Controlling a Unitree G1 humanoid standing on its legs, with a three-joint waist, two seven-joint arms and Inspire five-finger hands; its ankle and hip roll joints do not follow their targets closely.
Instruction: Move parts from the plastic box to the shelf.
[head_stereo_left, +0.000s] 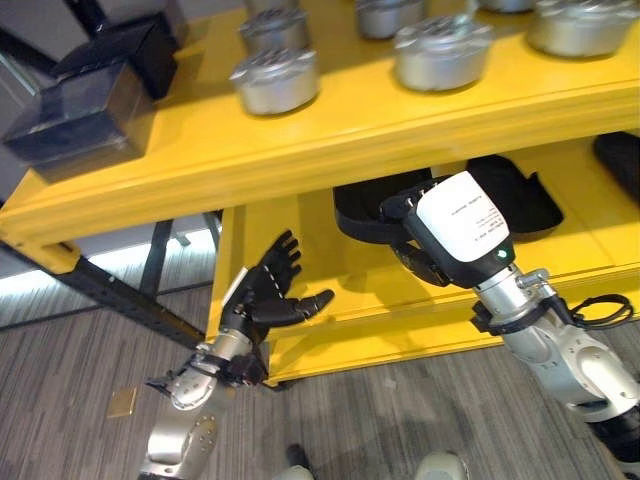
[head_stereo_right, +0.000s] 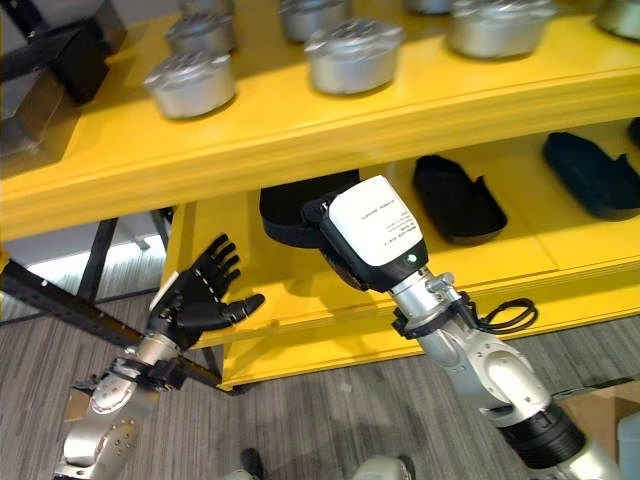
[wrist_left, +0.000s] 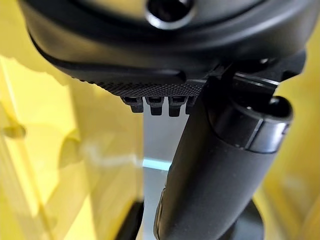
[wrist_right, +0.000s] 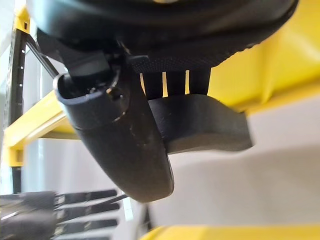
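A flat black part (head_stereo_left: 358, 216) lies half inside the lower yellow shelf (head_stereo_left: 330, 270), under my right hand (head_stereo_left: 421, 262). In the right wrist view the fingers (wrist_right: 175, 80) lie along one face of the black part (wrist_right: 200, 125) and the thumb (wrist_right: 117, 140) closes beside it, so the hand pinches the part. My left hand (head_stereo_left: 270, 292) hangs in the air at the shelf's left end, apart from it. Its fingers (wrist_left: 155, 102) are straight and spread and it holds nothing.
At least three more black parts (head_stereo_right: 456, 200) (head_stereo_right: 595, 172) lie further right on the lower shelf. Several round silver parts (head_stereo_left: 275, 80) (head_stereo_left: 440, 50) stand on the upper shelf (head_stereo_left: 330, 140). Black boxes (head_stereo_left: 85, 115) sit at its left end. A dark frame bar (head_stereo_left: 120, 295) runs below.
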